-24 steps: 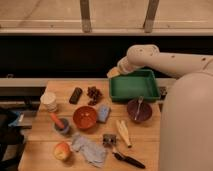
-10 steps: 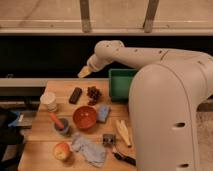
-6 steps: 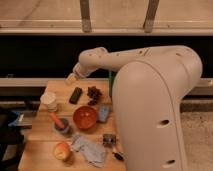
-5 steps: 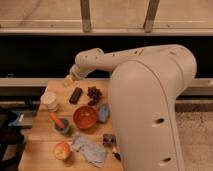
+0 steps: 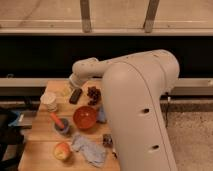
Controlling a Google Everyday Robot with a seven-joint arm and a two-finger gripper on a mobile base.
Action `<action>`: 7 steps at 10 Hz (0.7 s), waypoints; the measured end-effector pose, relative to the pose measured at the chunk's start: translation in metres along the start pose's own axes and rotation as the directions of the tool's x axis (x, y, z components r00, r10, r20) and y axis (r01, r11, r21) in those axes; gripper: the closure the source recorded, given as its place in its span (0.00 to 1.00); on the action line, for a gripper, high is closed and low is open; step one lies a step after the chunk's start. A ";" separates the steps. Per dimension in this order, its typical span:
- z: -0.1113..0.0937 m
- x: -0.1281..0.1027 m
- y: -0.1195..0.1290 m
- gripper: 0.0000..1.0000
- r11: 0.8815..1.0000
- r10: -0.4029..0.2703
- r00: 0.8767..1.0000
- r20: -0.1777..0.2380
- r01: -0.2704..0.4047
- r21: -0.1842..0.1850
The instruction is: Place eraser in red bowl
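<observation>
The eraser [image 5: 75, 95] is a small black oblong block lying flat at the back left of the wooden table [image 5: 39, 136]. The red bowl [image 5: 85, 117] is a glossy orange-red bowl standing just in front of the eraser, with nothing visible inside. My gripper [image 5: 65, 90] is at the end of the white arm, well above the table's back-left part, just left of the eraser. It does not touch the eraser.
A white cup [image 5: 49, 100] stands left of the eraser, and a dark cluster [image 5: 93, 95] lies right of it. A grey bowl with an orange utensil [image 5: 61, 125], an apple [image 5: 62, 150] and a grey-blue cloth [image 5: 89, 149] sit nearer the front. The arm's body [image 5: 140, 110] hides the table's right side.
The arm has swung left from over the green tray to the back-left corner by the eraser. Its body now hides the tray and the right side of the table.
</observation>
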 end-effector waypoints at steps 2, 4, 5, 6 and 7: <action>0.001 -0.001 0.002 0.25 1.000 -0.004 1.000 0.002 0.004 -0.004; 0.001 -0.001 0.001 0.25 1.000 -0.002 1.000 0.003 0.002 -0.002; 0.002 -0.001 0.000 0.25 1.000 0.001 1.000 -0.003 -0.001 -0.003; 0.006 0.000 -0.002 0.25 1.000 0.010 1.000 -0.013 -0.010 -0.006; 0.015 0.004 -0.004 0.25 1.000 0.025 0.999 -0.027 -0.026 -0.009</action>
